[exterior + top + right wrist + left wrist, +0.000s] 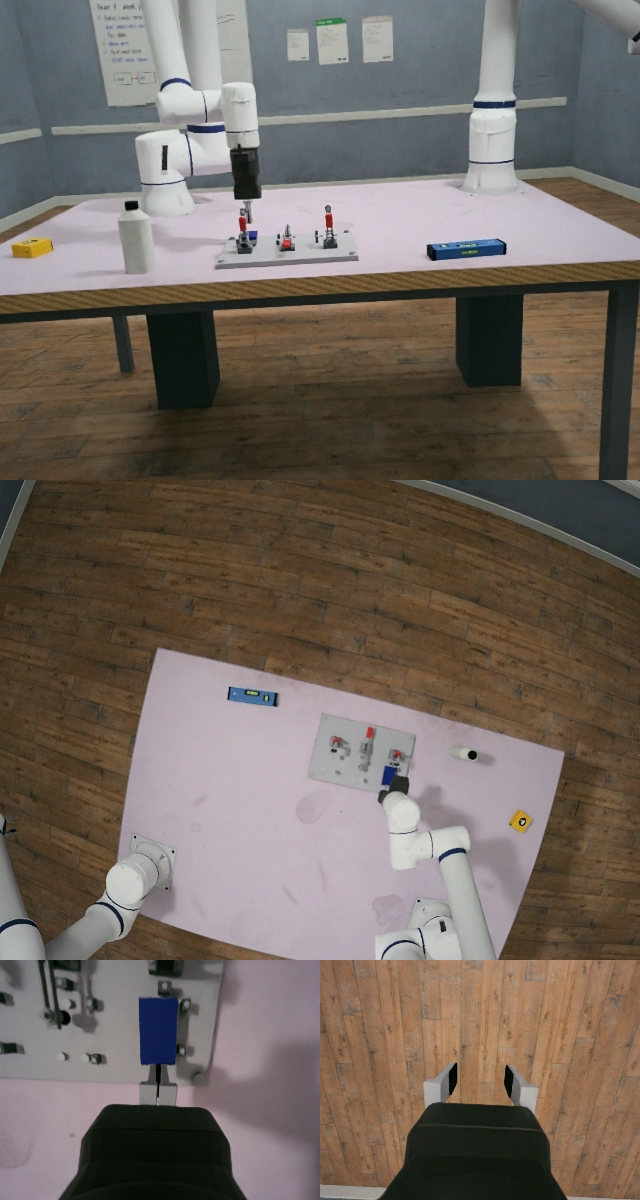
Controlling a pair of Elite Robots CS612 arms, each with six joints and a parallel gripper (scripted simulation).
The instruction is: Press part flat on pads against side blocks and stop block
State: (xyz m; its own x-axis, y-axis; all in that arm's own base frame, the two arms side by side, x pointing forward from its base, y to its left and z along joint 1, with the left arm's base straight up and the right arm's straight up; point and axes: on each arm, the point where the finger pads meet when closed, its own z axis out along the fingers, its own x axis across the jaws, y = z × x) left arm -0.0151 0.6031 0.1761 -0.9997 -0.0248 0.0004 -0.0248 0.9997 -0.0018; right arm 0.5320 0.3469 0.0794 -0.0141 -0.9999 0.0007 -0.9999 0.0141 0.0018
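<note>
The blue part (389, 775) (252, 235) (158, 1031) lies on the grey fixture plate (321, 767) (289, 257) (120, 1070). In the right wrist view two side blocks (185, 1005) (181, 1050) stand along its right edge, and the stop block (164, 989) stands just beyond its far end. Any small gaps, and whether it lies fully flat, I cannot tell. My right gripper (158, 1074) (249, 221) is shut and empty, its tips at the part's near end in the right wrist view; contact is not clear. My left gripper (481, 1073) (10, 825) is open and empty, off the table above the floor.
Toggle clamps with red handles (369, 733) (335, 741) (397, 755) stand on the plate, one just behind the part. A white bottle (463, 753) (136, 242), a yellow tape measure (520, 821) (32, 248) and a blue level (252, 697) (466, 250) are on the table.
</note>
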